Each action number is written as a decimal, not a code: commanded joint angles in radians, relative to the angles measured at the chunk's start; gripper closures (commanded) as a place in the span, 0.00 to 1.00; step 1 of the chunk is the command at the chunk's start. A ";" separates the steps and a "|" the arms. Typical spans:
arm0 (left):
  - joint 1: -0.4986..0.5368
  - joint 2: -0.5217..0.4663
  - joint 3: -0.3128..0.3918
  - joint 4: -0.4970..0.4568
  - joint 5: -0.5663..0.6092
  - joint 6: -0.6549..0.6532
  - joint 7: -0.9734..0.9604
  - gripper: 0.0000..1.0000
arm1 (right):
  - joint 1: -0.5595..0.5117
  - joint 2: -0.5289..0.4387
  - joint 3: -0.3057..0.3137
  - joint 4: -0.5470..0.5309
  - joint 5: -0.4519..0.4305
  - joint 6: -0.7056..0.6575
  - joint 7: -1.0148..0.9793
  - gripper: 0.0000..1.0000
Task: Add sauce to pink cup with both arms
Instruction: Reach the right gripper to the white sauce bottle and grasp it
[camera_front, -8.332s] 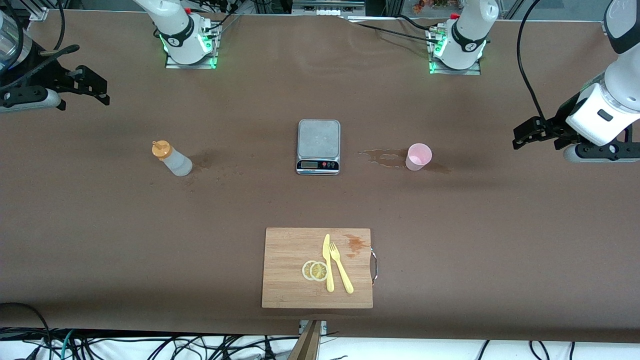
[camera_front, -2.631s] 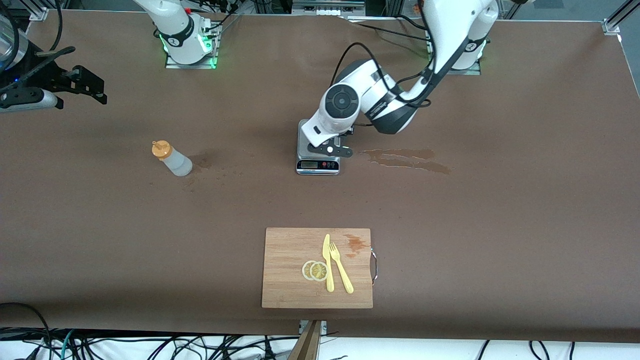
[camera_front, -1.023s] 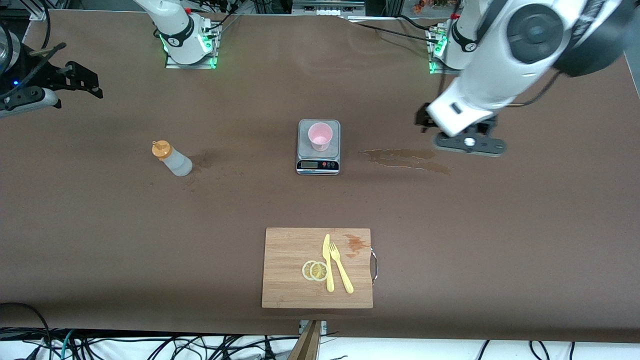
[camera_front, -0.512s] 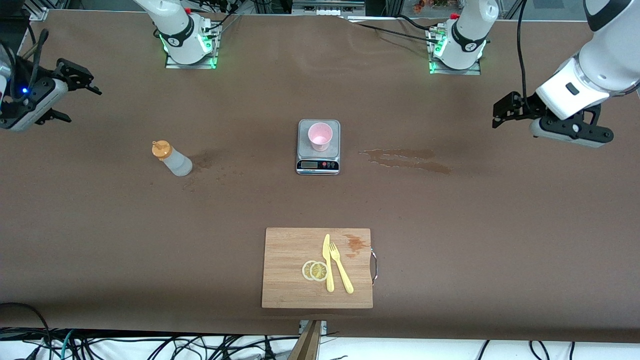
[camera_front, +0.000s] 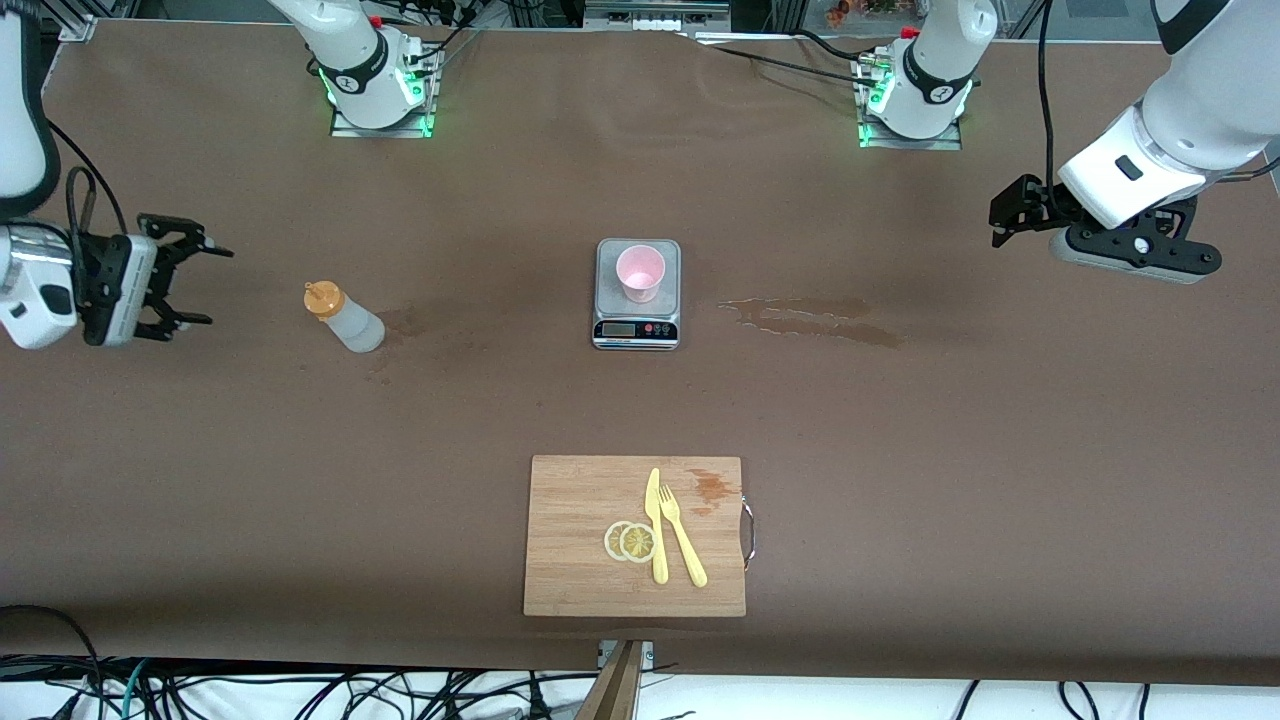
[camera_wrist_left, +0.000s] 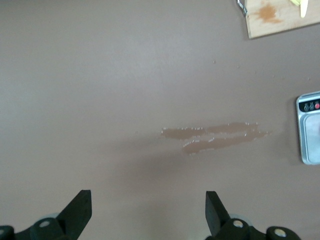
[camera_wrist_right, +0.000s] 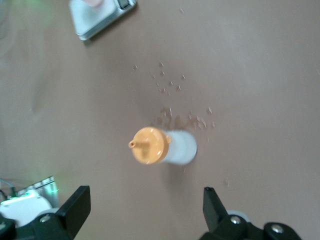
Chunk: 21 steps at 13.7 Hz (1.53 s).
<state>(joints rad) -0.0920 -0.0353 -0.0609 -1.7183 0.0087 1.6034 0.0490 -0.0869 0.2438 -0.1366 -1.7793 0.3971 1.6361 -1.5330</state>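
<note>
The sauce bottle (camera_front: 343, 318), translucent with an orange cap, stands on the table toward the right arm's end. The pink cup (camera_front: 640, 273) stands upright on the grey scale (camera_front: 612, 262) at mid-table. My right gripper (camera_front: 214, 287) is open and empty, over the table beside the bottle and apart from it. In the right wrist view the bottle (camera_wrist_right: 167, 146) shows ahead of the open gripper (camera_wrist_right: 145, 210). My left gripper (camera_front: 1000, 222) is open and empty, over bare table toward the left arm's end; the left wrist view shows it (camera_wrist_left: 148, 212) open.
A brownish wet stain (camera_front: 810, 318) lies between the scale and the left gripper. A wooden cutting board (camera_front: 570, 570) with lemon slices (camera_front: 630, 541), a yellow knife and a fork lies nearer the front camera. Small stains (camera_front: 405, 322) lie beside the bottle.
The left arm set the cup on the scale and drew back to its end of the table. In the last half second the right gripper came toward the bottle.
</note>
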 joint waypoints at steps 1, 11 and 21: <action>0.000 0.009 0.001 0.037 0.022 -0.033 0.022 0.00 | -0.045 0.089 0.002 -0.014 0.121 0.021 -0.256 0.00; -0.011 0.008 -0.004 0.043 0.020 -0.051 0.012 0.00 | -0.065 0.302 -0.049 -0.163 0.401 0.030 -0.930 0.00; -0.011 0.008 -0.004 0.043 0.022 -0.051 0.012 0.00 | -0.034 0.382 -0.052 -0.160 0.476 0.057 -1.121 0.00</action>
<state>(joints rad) -0.0941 -0.0353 -0.0663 -1.7014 0.0088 1.5734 0.0490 -0.1363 0.6253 -0.1846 -1.9329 0.8481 1.6818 -2.6362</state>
